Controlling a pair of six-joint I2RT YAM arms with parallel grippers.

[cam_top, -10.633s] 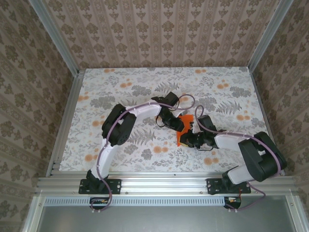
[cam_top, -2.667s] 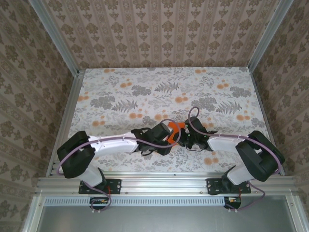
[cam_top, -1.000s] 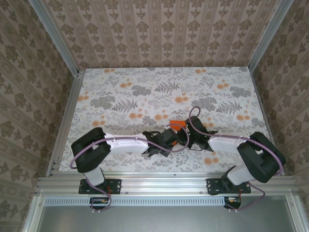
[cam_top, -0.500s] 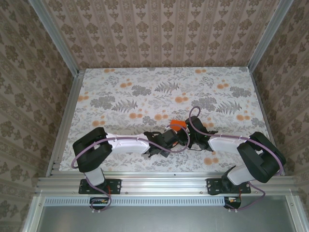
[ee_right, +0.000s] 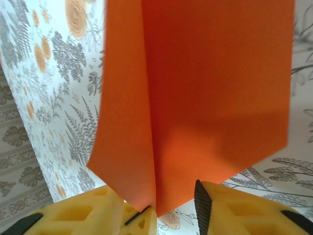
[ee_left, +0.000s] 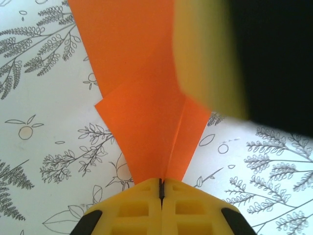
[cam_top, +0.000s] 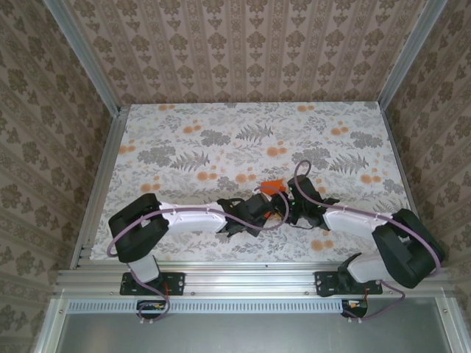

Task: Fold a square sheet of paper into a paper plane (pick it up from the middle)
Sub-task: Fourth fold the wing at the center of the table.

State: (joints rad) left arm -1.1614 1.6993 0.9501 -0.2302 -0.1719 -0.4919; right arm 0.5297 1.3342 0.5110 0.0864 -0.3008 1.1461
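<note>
The orange paper (cam_top: pixel 274 184) is folded along a centre crease into a narrow pointed shape and hangs just above the table between both wrists. My left gripper (cam_top: pixel 266 200) is shut on its pointed end (ee_left: pixel 161 183), and the paper (ee_left: pixel 142 98) fans out ahead of the jaws. My right gripper (cam_top: pixel 288 193) is open around the paper (ee_right: pixel 205 98). Its right pad (ee_right: pixel 201 205) stands apart from the sheet and its left finger (ee_right: pixel 83 215) is beside the fold. A blurred yellow finger (ee_left: pixel 205 54) of the right gripper overlaps the paper in the left wrist view.
The table (cam_top: pixel 184 147) carries a floral print with pale orange blotches. Aluminium rails (cam_top: pixel 101 184) and patterned walls border it on the left, right and back. Both arms stretch low across the near middle.
My left gripper has shut on the paper's point. My right gripper has opened off the paper, and its forearm has shifted slightly to the right.
</note>
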